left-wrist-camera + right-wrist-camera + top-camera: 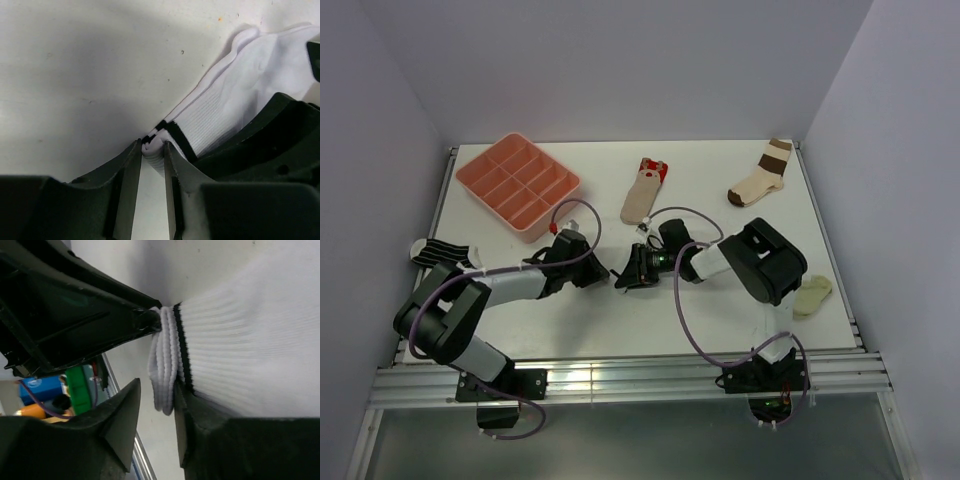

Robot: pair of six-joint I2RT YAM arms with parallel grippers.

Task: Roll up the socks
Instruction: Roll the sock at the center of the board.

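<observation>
The white sock with two black cuff bands lies on the table at centre, hidden under both grippers in the top view. My left gripper is shut on the folded cuff edge. My right gripper stands open around the same cuff, which rests against one finger and leaves a gap to the other. In the top view, left gripper and right gripper nearly touch. The tan sock with a red end lies behind them. At the left edge lies the thin-striped sock.
A pink compartment tray stands at the back left. A cream sock with broad brown bands lies at the back right. A pale yellowish lump sits near the right edge, beside the right arm's elbow.
</observation>
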